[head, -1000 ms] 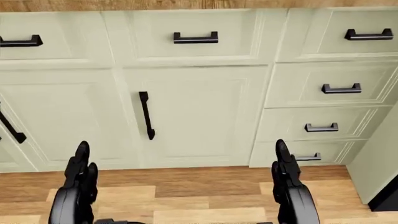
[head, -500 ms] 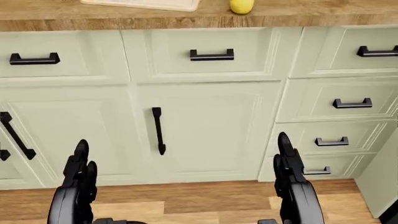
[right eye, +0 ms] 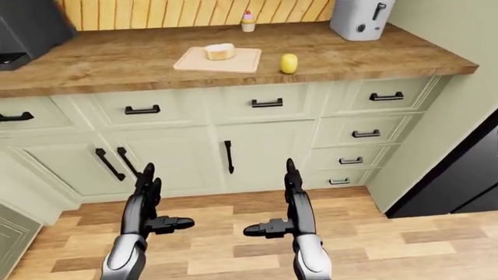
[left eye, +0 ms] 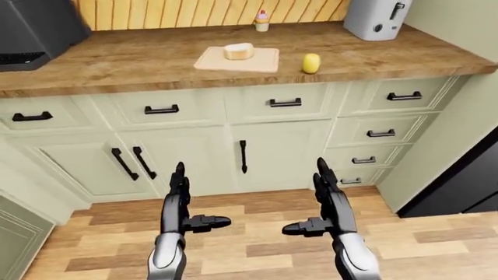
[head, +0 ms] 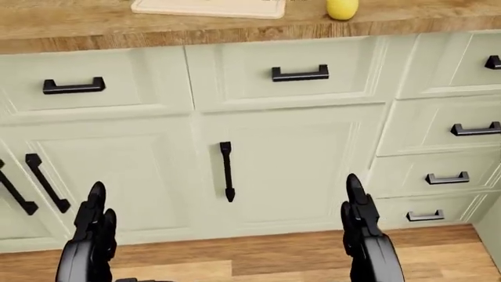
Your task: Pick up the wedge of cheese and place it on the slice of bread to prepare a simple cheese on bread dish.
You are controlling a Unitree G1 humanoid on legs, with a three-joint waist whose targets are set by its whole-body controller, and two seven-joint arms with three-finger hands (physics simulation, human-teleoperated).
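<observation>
Wood planks make the top of the bench (left eye: 117,61), which runs across the upper part of the left-eye view above pale green drawers and doors (left eye: 194,157) with black bar handles. The floor (left eye: 257,245) below is wood too, in lighter and darker boards. A wall of upright wooden slats (left eye: 194,10) stands behind the bench, a dark appliance (left eye: 35,29) sits at its left end, a grey toaster (left eye: 376,17) at its right end, and a small cupcake (left eye: 262,21) stands by the slats. A pale cutting board (left eye: 261,61) lies near the middle of the bench, tilted a little against its edge, and the slice of bread (left eye: 239,51) rests on it toward the upper middle, its long side running roughly left to right. The yellow cheese (left eye: 311,63) stands on the bench just to the right of the board, apart from it; it reads as a small rounded lump taller than wide, and which way its thin end points cannot be told. The left hand (left eye: 180,201) and the right hand (left eye: 325,198) hang low over the floor, well below the bench, fingers straight up and thumbs out toward each other, spread wide and holding nothing.
</observation>
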